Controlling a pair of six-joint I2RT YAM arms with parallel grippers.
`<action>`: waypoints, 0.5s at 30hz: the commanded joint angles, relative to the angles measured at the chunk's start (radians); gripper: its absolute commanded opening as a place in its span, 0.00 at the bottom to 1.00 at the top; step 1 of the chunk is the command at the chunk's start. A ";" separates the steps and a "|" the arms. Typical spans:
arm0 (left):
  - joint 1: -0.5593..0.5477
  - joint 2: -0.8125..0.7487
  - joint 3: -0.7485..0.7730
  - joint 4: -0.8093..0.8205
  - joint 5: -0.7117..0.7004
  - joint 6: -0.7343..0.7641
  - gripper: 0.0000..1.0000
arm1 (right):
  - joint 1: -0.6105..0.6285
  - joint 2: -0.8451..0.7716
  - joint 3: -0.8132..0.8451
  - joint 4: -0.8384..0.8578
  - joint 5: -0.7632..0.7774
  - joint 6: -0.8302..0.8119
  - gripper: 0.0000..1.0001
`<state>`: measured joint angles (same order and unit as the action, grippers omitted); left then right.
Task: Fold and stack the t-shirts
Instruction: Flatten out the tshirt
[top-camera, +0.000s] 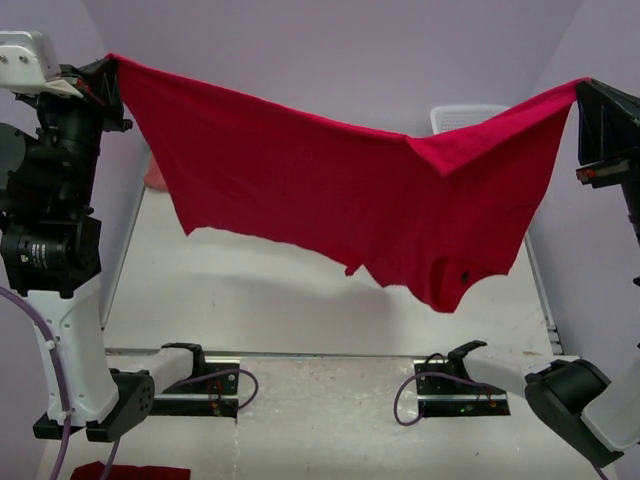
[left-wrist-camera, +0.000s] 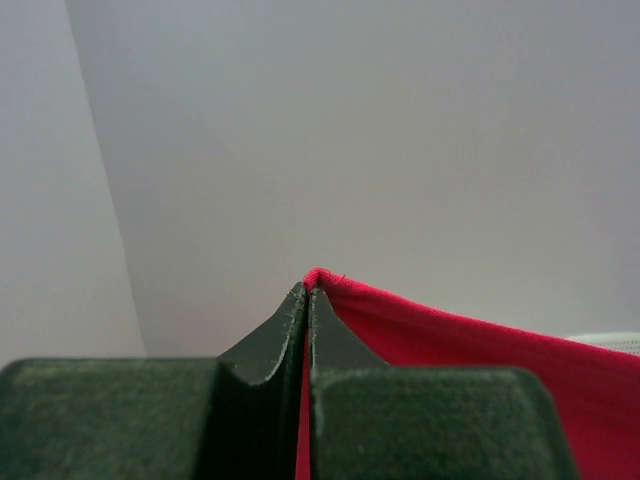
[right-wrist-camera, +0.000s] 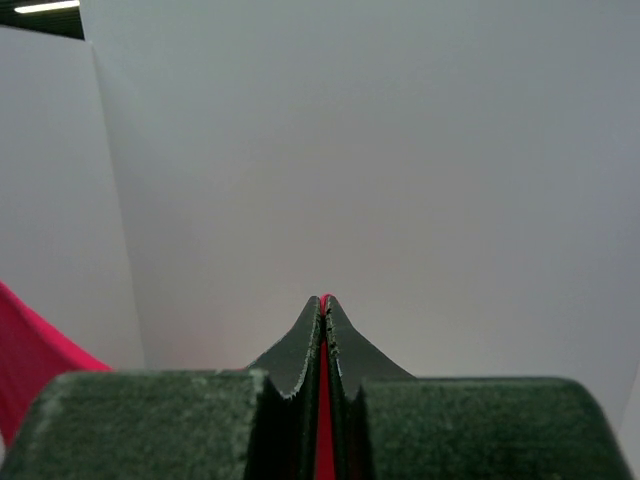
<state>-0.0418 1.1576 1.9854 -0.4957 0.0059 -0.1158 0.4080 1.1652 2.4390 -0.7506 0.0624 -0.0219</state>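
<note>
While the left gripper (left-wrist-camera: 308, 287) and right gripper (right-wrist-camera: 324, 300) each clamp its edge, a bright red cloth t-shirt (top-camera: 330, 190) sags between them.

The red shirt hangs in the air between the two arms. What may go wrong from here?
1. The left fingers and right fingers pinch only a thin edge of the red t-shirt; one corner might slip out and drop.
2. The shirt sags unevenly, with its lowest folds toward the right; lowered like this, it may land creased on the table.
</note>
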 joint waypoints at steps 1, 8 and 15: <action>0.005 0.053 0.004 -0.040 0.040 -0.010 0.00 | 0.006 0.027 -0.003 -0.006 0.023 0.002 0.00; 0.005 0.117 -0.216 0.062 0.056 -0.044 0.00 | 0.003 0.142 -0.202 0.086 0.115 -0.021 0.00; 0.005 0.243 -0.513 0.256 -0.001 -0.082 0.00 | -0.092 0.350 -0.252 0.135 0.151 -0.021 0.00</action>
<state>-0.0414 1.3689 1.5368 -0.3592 0.0296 -0.1673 0.3634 1.4498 2.1853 -0.6567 0.1661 -0.0277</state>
